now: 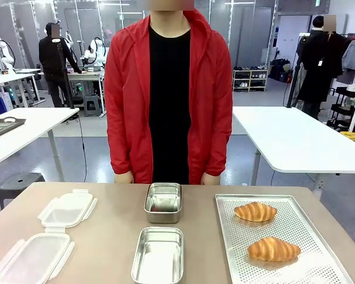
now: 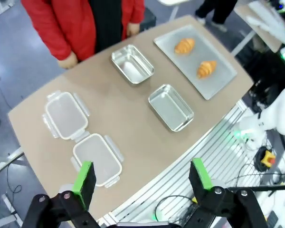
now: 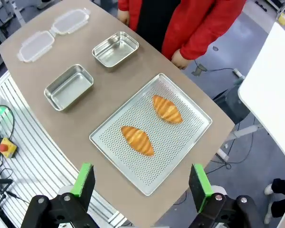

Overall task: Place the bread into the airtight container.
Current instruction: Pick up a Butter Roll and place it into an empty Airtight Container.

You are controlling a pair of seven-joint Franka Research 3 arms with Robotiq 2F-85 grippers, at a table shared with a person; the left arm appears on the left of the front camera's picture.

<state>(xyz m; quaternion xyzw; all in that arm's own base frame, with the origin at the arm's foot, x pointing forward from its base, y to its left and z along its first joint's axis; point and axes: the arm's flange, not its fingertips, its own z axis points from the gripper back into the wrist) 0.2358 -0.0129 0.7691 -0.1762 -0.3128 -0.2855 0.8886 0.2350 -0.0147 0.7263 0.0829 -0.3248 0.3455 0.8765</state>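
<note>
Two croissant-shaped breads lie on a perforated metal tray (image 1: 319,272) at the right: one farther (image 1: 255,211) (image 3: 167,109) (image 2: 184,45), one nearer (image 1: 273,249) (image 3: 137,139) (image 2: 207,68). Two steel containers sit mid-table, the far one (image 1: 163,202) (image 2: 132,63) (image 3: 115,49) near the person, the near one (image 1: 158,255) (image 2: 171,107) (image 3: 69,86) by my edge. Both are empty. My left gripper (image 2: 142,179) hangs open high above the table's near left edge. My right gripper (image 3: 140,183) is open high above the tray's near side.
Two clear plastic lids (image 1: 68,208) (image 1: 34,258) lie at the table's left. A person in a red jacket (image 1: 168,94) stands at the far edge, hands (image 1: 123,177) resting by the rim. White tables stand behind.
</note>
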